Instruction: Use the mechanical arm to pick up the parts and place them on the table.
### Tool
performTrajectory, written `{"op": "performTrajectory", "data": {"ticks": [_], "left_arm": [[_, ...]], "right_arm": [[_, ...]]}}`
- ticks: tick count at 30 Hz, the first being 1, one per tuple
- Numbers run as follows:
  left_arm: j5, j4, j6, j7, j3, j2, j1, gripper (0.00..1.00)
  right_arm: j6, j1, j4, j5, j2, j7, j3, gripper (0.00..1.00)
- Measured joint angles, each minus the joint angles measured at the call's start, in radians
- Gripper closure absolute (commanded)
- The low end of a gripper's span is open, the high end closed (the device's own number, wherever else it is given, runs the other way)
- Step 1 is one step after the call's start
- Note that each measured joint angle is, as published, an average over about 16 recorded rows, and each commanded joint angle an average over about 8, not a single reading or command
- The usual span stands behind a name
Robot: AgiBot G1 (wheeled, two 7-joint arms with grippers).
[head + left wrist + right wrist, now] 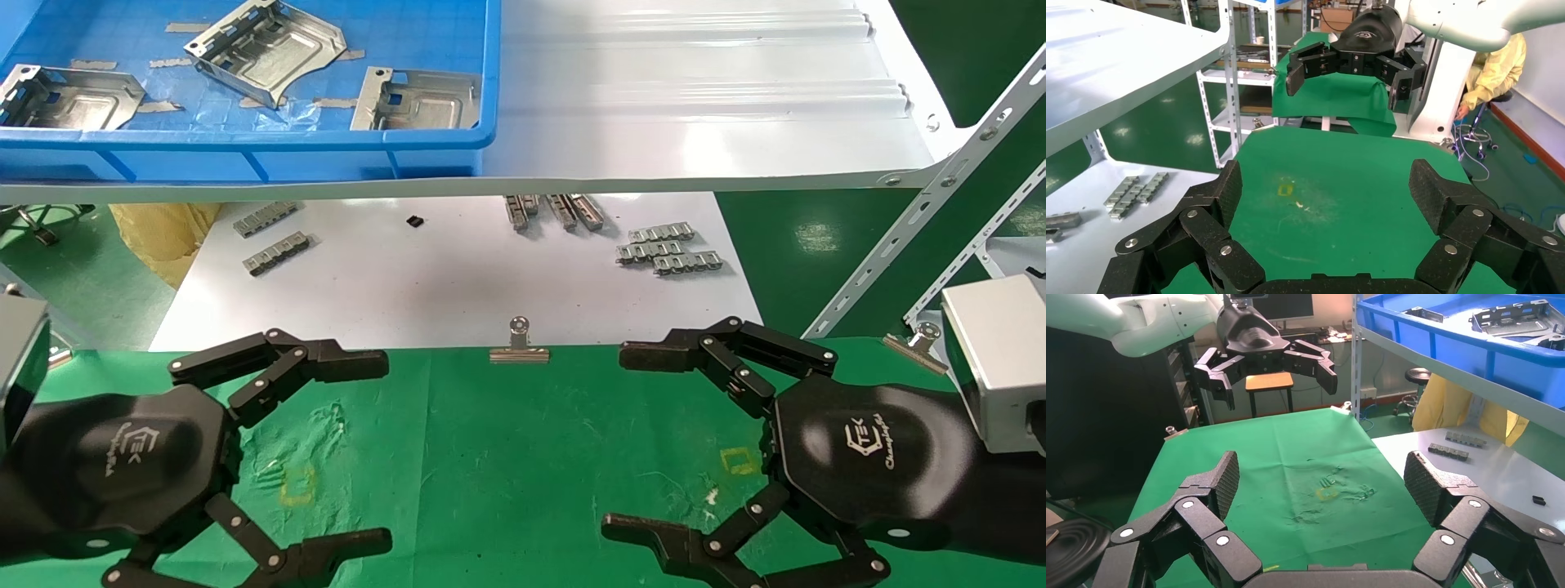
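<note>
Three silver sheet-metal parts lie in the blue bin on the upper shelf: one at the left (pixel 69 98), one in the middle (pixel 265 45), one at the right (pixel 421 98). Parts also show in the right wrist view (pixel 1511 315). The green cloth table (pixel 507 457) lies below and nearer, with no part on it. My left gripper (pixel 384 451) hovers open and empty over the table's left side; its own view (pixel 1327 190) shows only cloth between the fingers. My right gripper (pixel 614 441) hovers open and empty over the right side, facing the left one, and also shows in its own view (pixel 1321 484).
The blue bin (pixel 245 151) sits on a glossy white shelf board (pixel 695 106). A lower white board holds grey ridged strips (pixel 666 249). Binder clips (pixel 519 347) hold the cloth's far edge. Perforated rack struts (pixel 923 220) stand at the right. Yellow square marks (pixel 298 486) are on the cloth.
</note>
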State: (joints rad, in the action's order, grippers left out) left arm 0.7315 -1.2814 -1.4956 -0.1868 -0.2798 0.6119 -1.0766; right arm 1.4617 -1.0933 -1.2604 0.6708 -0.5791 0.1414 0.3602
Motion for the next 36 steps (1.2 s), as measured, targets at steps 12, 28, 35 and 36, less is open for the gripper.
{"op": "performTrajectory", "data": {"ticks": [12,28,35,36], "left_arm": [[0.000,0.000,0.000,0.000,0.000,0.000,0.000,0.00],[0.000,0.000,0.000,0.000,0.000,0.000,0.000,0.00],[0.000,0.000,0.000,0.000,0.000,0.000,0.000,0.00],[0.000,0.000,0.000,0.000,0.000,0.000,0.000,0.00]], "right_arm": [[0.000,0.000,0.000,0.000,0.000,0.000,0.000,1.00],[0.000,0.000,0.000,0.000,0.000,0.000,0.000,1.00],[0.000,0.000,0.000,0.000,0.000,0.000,0.000,1.00],[0.000,0.000,0.000,0.000,0.000,0.000,0.000,1.00]]}}
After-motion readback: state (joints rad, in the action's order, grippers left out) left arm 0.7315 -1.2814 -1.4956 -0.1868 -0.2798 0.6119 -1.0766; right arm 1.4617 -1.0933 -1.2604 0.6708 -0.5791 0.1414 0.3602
